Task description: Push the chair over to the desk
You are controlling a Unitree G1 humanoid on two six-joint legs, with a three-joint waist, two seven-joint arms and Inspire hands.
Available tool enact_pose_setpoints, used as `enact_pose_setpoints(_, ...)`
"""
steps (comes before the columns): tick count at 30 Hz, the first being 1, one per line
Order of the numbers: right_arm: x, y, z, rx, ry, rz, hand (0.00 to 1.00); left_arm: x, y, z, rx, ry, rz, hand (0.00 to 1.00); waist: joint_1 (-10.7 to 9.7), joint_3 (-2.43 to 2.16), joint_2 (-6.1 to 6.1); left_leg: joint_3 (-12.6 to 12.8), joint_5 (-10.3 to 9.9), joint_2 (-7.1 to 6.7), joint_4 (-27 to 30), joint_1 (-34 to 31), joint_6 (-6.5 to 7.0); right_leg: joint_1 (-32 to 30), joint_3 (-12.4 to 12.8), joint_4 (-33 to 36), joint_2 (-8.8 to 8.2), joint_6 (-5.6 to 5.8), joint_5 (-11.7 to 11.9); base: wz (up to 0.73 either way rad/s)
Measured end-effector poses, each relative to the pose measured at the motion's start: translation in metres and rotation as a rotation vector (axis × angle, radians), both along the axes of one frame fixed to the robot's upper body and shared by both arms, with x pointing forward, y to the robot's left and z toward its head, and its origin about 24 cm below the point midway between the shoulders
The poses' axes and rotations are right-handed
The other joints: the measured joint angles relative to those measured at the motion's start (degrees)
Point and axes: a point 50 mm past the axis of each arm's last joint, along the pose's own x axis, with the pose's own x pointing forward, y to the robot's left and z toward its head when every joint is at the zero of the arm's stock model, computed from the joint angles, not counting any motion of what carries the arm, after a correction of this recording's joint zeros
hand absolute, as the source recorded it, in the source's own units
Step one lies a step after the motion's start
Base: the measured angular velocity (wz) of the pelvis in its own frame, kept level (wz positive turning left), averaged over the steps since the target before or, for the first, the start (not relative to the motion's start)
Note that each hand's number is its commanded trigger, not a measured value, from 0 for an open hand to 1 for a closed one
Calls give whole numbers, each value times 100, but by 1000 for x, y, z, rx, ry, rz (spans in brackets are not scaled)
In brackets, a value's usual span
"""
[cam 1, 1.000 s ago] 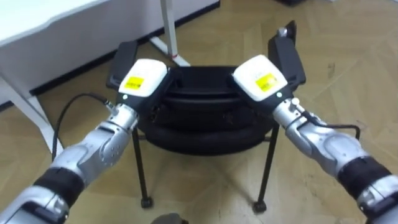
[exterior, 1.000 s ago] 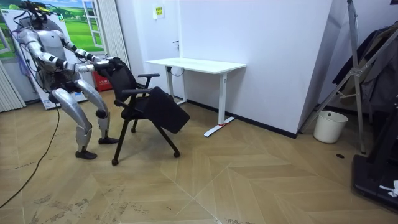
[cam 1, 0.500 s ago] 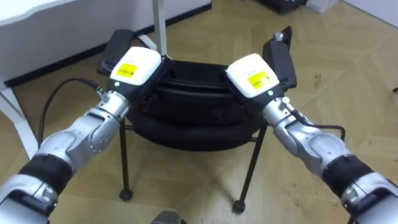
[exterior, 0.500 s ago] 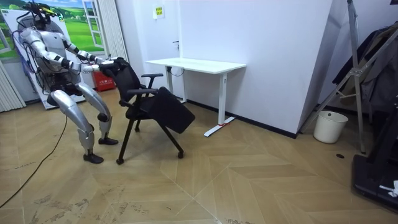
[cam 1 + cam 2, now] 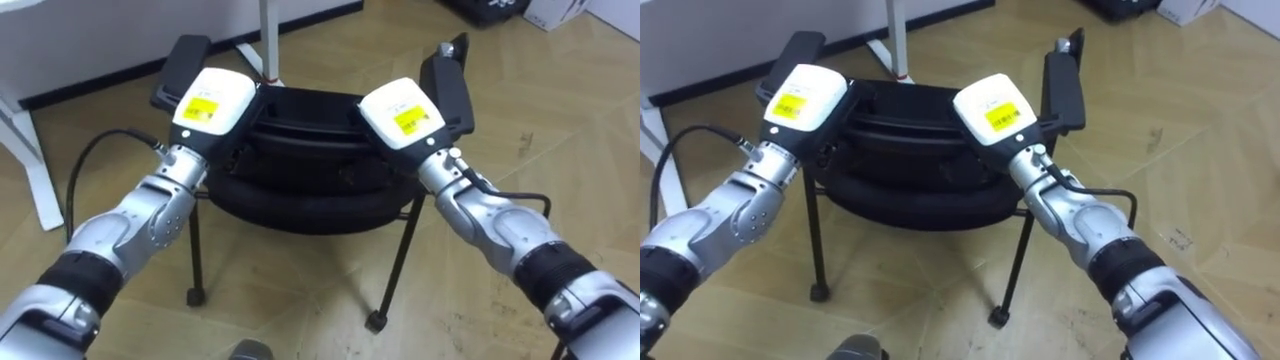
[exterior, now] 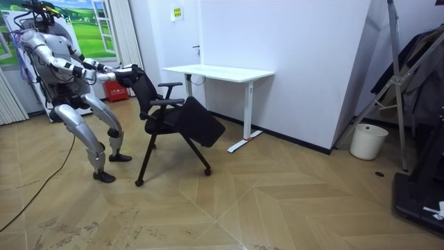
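Note:
The black chair with armrests stands tilted on the wooden floor, in front of the white desk. I stand behind it, leaning forward with both arms stretched out. My left hand and my right hand rest on the top of the chair's backrest, one near each end. Only the white backs of the hands with their yellow labels show. The two armrests, left and right, stick out just beyond the hands. The seat and thin black legs lie below.
The desk's white leg and foot stand just beyond the chair. A white bin sits by the wall, with a metal rack at the room view's right. A red object lies behind me.
The chair has moved towards the desk, to the room view's right, and I have stepped after it. Both hands stay on the backrest.

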Motion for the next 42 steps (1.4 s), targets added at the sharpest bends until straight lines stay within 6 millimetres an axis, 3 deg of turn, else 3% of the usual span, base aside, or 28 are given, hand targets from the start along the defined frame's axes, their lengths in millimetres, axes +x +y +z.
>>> enact_pose_setpoints(6,4,7,4,0,3,6,100,-2,5,1,-9,-22,28,100,200,24,-10,-48,3,81,19,88,-5,169,-93,-8,87,-176,-131,6)
enact_pose_setpoints(11,6,8,10,-8,-10,17,100,-4,6,3,-19,-42,42,100,243,15,77,-132,25,154,276,-72,20,281,-327,23,129,-249,-313,23)
enact_pose_setpoints(14,8,4,12,-22,-14,17,100,-4,2,2,-29,-43,48,100,229,16,216,-227,418,150,1198,-556,340,408,-553,163,98,-285,-528,37)
enact_pose_setpoints(15,8,1,12,-26,-12,19,100,-5,0,0,-38,-37,50,100,220,28,289,-239,780,92,1885,-851,441,479,-630,293,44,-300,-656,37)
enact_pose_setpoints(16,7,1,10,-30,-4,22,100,-7,-1,-4,-49,-25,55,100,187,22,314,-195,1070,-63,2567,-1049,426,551,-678,461,-82,-297,-801,35)
enact_pose_setpoints(18,6,2,9,-46,1,34,100,-11,0,-9,-64,-9,64,100,168,23,331,-19,1168,-268,3317,-1220,419,633,-707,620,-223,-260,-946,27)
enact_pose_setpoints(20,7,2,9,-61,9,40,100,-13,-1,-13,-82,8,76,100,171,33,406,76,1159,-345,3669,-1307,428,721,-720,641,-253,-229,-1000,16)
enact_pose_setpoints(21,7,1,10,-70,12,43,100,-14,-2,-16,-93,16,84,100,174,75,445,115,1131,-356,3589,-1327,434,780,-740,635,-285,-206,-1016,16)
enact_pose_setpoints(23,7,0,10,-83,11,51,100,-16,-4,-20,-112,26,93,100,154,84,469,176,1111,-377,3061,-1360,448,795,-755,636,-377,-164,-1036,18)
enact_pose_setpoints(25,7,-3,11,-102,0,58,100,-18,-7,-23,-127,26,97,100,117,79,447,262,1084,-504,1548,-1233,431,794,-842,599,-563,-128,-1045,29)
enact_pose_setpoints(28,8,-5,13,-105,-12,59,100,-18,-9,-22,-132,18,95,100,130,73,453,370,1084,-543,140,-1029,351,787,-883,579,-590,-87,-1054,17)
enact_pose_setpoints(32,8,-5,14,-101,-23,64,100,-18,-9,-19,-132,12,96,100,231,69,406,634,1086,-571,-251,-835,349,770,-889,493,-632,-69,-1045,1)
enact_pose_setpoints(34,9,-5,16,-95,-31,66,100,-17,-8,-15,-120,2,91,100,246,31,286,648,1019,-621,-271,-791,303,676,-892,473,-686,-14,-1033,14)
enact_pose_setpoints(41,13,-4,22,-81,-55,64,100,-11,-10,0,-104,-33,75,100,392,74,184,644,914,-669,-434,-728,377,712,-924,309,-687,54,-993,4)
enact_pose_setpoints(42,14,-4,24,-80,-63,66,100,-11,-8,2,-95,-40,77,100,399,94,149,611,901,-734,-430,-738,376,721,-925,283,-686,86,-997,9)
